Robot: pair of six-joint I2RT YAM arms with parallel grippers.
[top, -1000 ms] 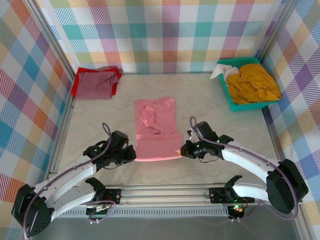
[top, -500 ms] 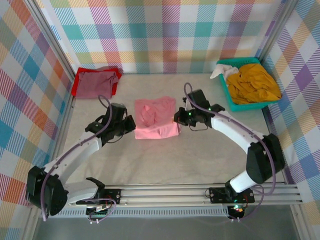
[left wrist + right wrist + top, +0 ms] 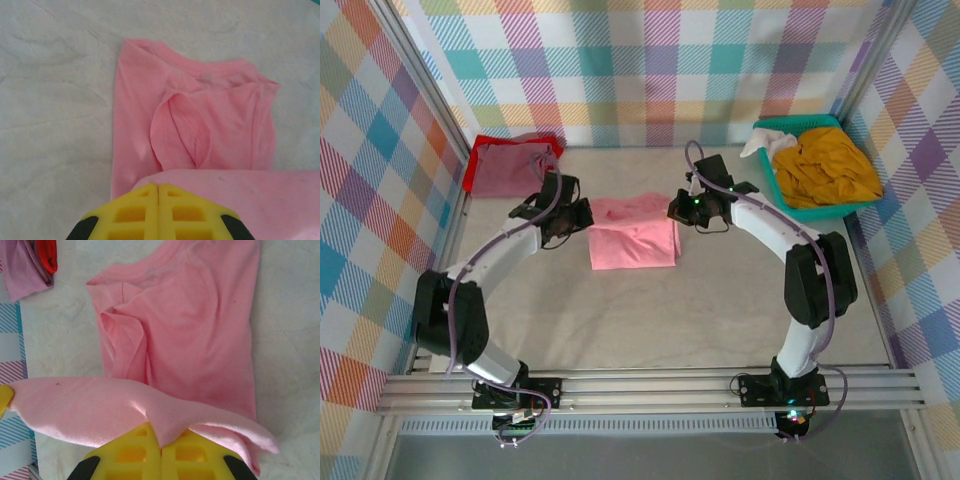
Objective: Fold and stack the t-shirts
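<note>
The salmon-pink soft cloth t-shirt (image 3: 633,245) lies in the middle of the pale marbled table top (image 3: 620,320), folded into a short rectangle. At its far left corner is the left gripper (image 3: 583,216). Its yellow fingers (image 3: 135,215) are pressed together and pinch the pink edge, so that one layer is held above the collar part. At the far right corner the right gripper (image 3: 674,211) has its fingers (image 3: 130,455) closed on the cloth, which hangs over them. Farther back on the left, a dull maroon t-shirt (image 3: 508,168) lies on a red t-shirt (image 3: 469,178). On the far right, a teal plastic basket (image 3: 778,200) holds a crumpled mustard-yellow t-shirt (image 3: 825,165).
</note>
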